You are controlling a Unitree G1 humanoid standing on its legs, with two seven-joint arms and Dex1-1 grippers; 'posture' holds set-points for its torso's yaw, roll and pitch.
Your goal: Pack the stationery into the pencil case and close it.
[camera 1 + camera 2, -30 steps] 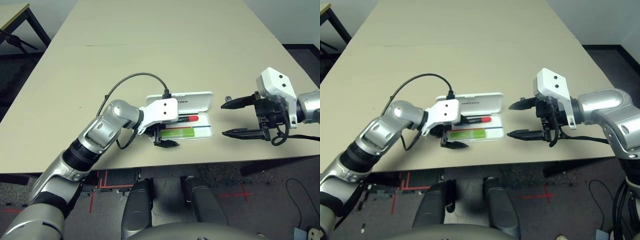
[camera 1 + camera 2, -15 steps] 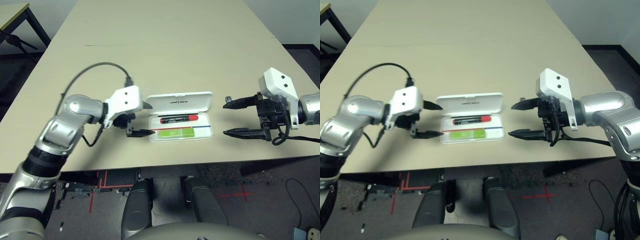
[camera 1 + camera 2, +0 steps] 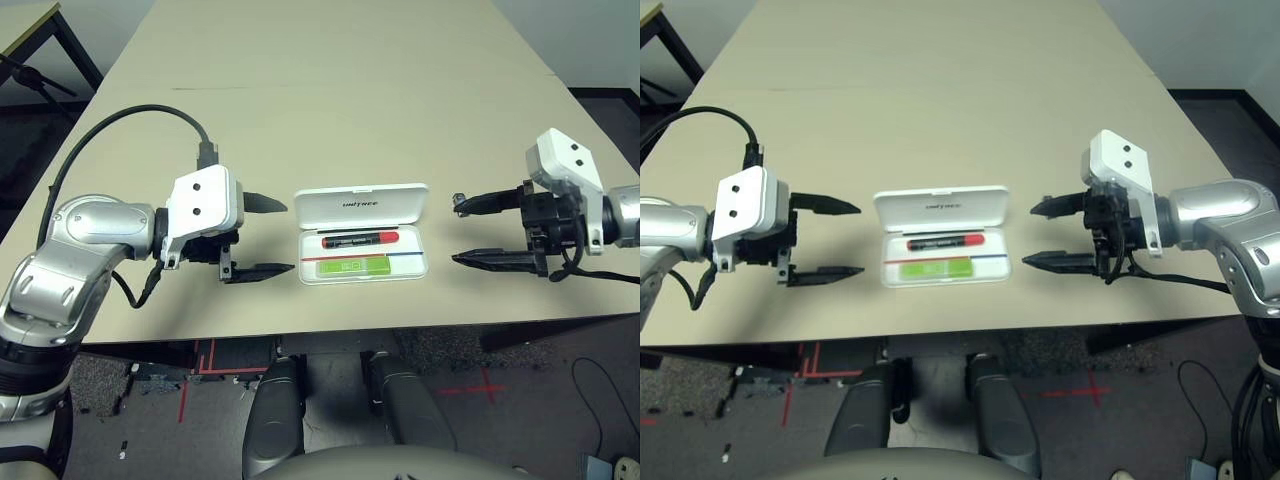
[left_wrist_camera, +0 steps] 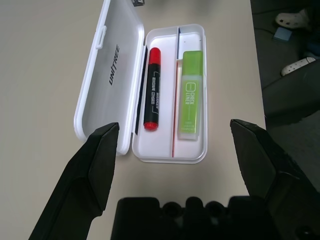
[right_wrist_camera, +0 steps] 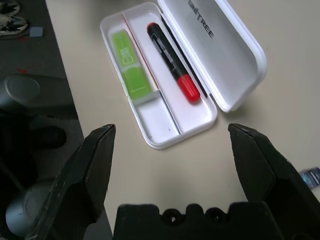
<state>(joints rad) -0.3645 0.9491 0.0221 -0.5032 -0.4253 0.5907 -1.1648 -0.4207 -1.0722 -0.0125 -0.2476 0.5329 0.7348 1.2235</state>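
The white pencil case [image 3: 405, 266] lies open near the table's front edge, its lid [image 3: 362, 205] flat behind the tray. Inside lie the black marker with red ends and, in front of it, the lime-green marker [image 3: 352, 266]. A tiny grey-black block [image 5: 310, 176] sits on the table to the right of the lid, by the far fingertip of my right gripper. My left gripper [image 3: 288, 237] hangs open just left of the case. To the right of the case, my right gripper [image 3: 456, 231] is open and faces it. Neither gripper holds anything.
The beige table [image 3: 330, 110] stretches far behind the case. Its front edge runs just below both grippers. A black cable [image 3: 130, 120] loops from my left wrist. At the far left stands another table's corner [image 3: 25, 30].
My left gripper has pulled back leftward from over the case's tray, and both markers now lie uncovered. My right gripper has drifted slightly to the right.
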